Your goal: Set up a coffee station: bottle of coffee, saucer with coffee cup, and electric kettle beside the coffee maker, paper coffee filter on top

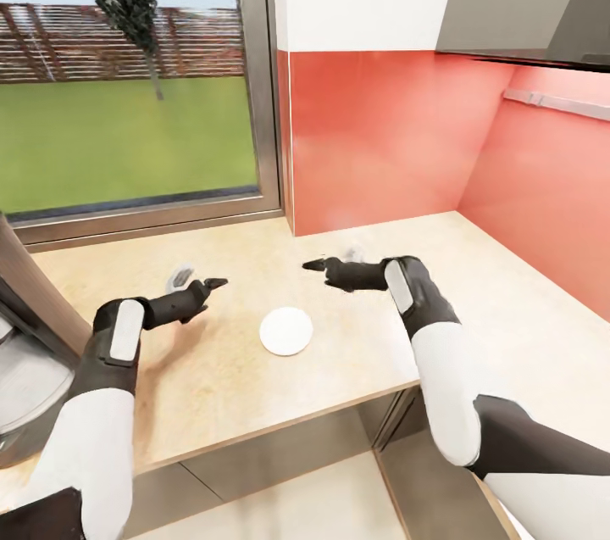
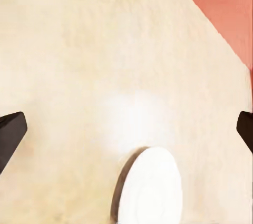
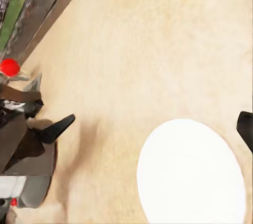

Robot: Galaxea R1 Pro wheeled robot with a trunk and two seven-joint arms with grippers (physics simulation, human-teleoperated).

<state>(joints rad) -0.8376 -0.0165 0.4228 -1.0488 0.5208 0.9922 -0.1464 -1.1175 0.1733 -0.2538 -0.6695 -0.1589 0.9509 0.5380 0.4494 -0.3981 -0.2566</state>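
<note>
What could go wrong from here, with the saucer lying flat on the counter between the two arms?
1. The saucer lies flat and thin on the countertop; open fingers may struggle to get under its rim and could push it along instead.
2. It sits fairly near the counter's front edge, so a shove toward the robot might send it off.
3. The left gripper and right gripper point toward each other, so both reaching in could make them collide.

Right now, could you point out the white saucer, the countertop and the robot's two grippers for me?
saucer (image 1: 285, 331), head view, centre of the dish.
countertop (image 1: 229, 387), head view, bare beige surface.
left gripper (image 1: 207, 286), head view, between its fingertips.
right gripper (image 1: 315, 266), head view, between its fingertips.
</note>
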